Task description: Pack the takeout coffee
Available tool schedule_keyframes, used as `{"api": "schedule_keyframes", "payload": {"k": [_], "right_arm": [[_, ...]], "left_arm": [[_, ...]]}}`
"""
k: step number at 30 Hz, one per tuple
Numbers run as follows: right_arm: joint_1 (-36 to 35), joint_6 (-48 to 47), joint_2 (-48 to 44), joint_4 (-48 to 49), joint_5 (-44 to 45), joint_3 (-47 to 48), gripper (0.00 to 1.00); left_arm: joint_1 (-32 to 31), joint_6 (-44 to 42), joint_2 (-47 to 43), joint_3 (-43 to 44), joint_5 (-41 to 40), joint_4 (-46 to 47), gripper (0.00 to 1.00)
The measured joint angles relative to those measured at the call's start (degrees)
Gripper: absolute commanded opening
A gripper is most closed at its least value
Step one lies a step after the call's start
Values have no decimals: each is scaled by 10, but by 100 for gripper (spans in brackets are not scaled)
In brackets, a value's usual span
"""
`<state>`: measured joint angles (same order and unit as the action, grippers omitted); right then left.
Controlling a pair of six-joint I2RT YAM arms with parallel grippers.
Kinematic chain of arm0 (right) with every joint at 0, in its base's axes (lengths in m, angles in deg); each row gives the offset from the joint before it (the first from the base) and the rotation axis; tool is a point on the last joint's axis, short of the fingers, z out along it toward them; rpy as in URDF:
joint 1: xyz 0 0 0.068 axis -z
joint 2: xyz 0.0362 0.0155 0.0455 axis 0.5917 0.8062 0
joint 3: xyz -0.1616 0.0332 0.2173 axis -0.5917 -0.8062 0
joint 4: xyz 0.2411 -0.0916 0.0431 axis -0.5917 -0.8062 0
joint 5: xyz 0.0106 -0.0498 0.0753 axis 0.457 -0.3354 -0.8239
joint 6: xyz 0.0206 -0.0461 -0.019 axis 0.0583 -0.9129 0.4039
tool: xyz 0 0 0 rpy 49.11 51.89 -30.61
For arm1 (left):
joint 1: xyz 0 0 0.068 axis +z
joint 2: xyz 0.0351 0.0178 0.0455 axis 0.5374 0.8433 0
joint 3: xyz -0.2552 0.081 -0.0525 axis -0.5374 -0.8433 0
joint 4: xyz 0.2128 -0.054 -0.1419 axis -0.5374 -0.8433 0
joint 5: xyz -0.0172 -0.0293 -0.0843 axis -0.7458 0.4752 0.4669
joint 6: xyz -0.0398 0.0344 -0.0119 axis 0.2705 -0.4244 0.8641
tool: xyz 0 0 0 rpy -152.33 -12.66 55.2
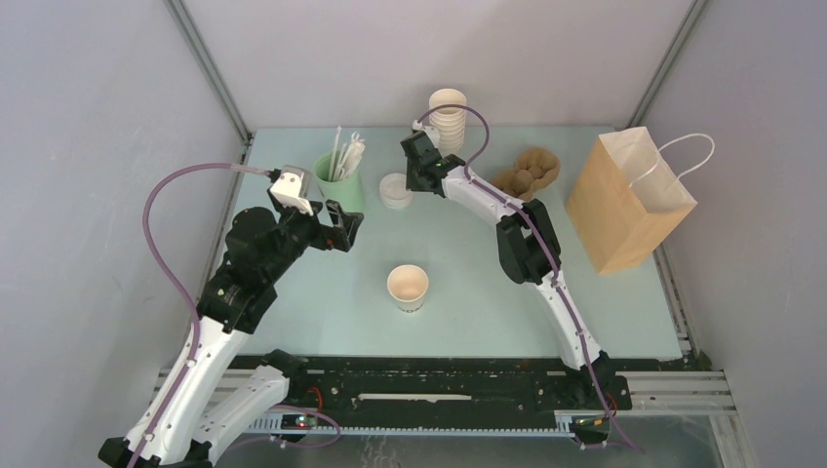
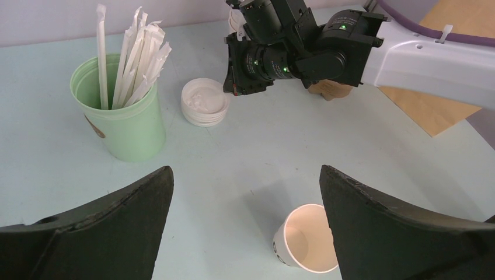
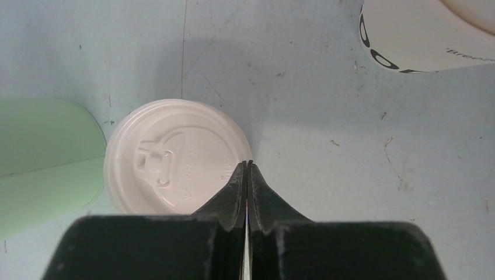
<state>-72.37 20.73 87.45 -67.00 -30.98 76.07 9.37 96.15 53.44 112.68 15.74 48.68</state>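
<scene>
The takeout coffee cup [image 1: 408,288] [image 2: 306,239] stands upright mid-table. It is white with dark lettering and has no lid on it. White plastic lids [image 1: 395,190] [image 2: 204,102] [image 3: 175,157] lie in a low stack near the back, beside the green cup. My right gripper [image 1: 413,181] [image 2: 232,87] [image 3: 246,163] points down at that stack, its jaws shut on the right rim of the top lid. My left gripper [image 1: 343,226] [image 2: 246,169] hangs wide open above the table, left of and behind the cup, with nothing between its fingers.
A mint-green cup [image 1: 338,180] [image 2: 119,111] [image 3: 41,157] with wrapped straws stands left of the lids. A tall stack of white cups [image 1: 449,117] [image 3: 420,35] is at the back. A pulp cup carrier [image 1: 527,174] and an open brown paper bag [image 1: 629,200] stand on the right.
</scene>
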Motion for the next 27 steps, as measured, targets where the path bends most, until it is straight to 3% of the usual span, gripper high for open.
{"api": "schedule_keyframes", "payload": {"k": [27], "right_arm": [[16, 25, -47, 35, -62, -48, 0]], "left_arm": [[0, 0, 10, 0, 0, 0, 100]]}}
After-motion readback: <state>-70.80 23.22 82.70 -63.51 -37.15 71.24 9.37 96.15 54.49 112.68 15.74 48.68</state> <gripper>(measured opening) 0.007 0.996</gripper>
